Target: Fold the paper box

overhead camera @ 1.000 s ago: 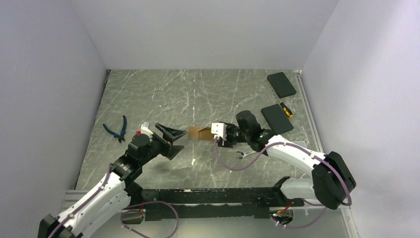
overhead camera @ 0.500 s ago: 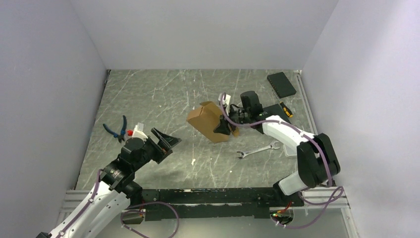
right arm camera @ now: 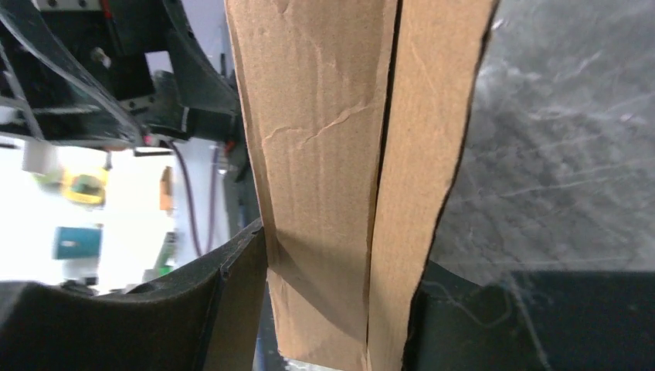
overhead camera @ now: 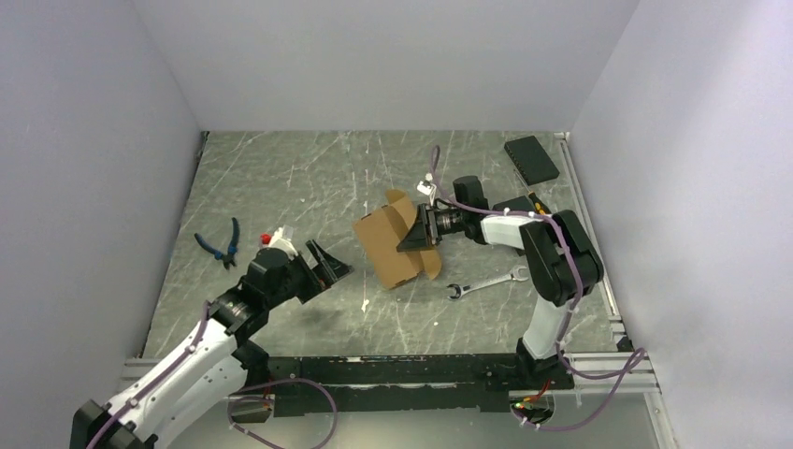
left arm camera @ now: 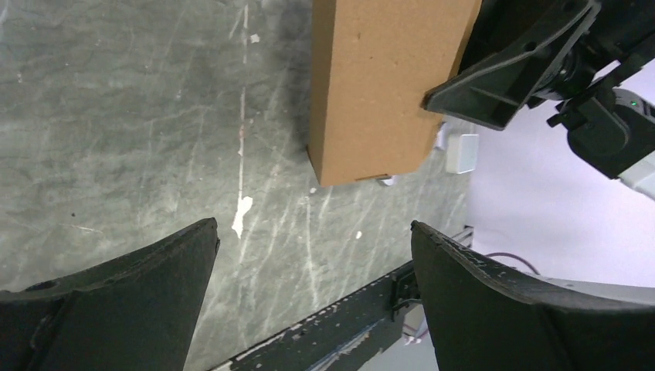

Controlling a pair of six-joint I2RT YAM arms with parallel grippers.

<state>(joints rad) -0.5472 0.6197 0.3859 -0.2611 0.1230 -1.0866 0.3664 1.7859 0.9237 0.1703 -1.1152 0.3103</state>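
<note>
R fingers (right arm camera: 232, 309) clamp paper box (overhead camera: 388, 245); wrist cam alone shows seam (right arm camera: 384, 154). L fingers (left arm camera: 116, 301) apart.

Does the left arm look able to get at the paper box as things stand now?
Probably yes: the left pincer is open and faces the paper box, nothing lies between them, and the right pincer grips only the box's opposite side.

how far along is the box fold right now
Partway. Done: the cardboard box already looks formed into an oblong body. In hand: the right gripper is shut on one edge of it, holding it tilted, while the left gripper is open, empty and apart from it. Left: the end flaps stick out loose, so they likely need tucking in to close it.
</note>
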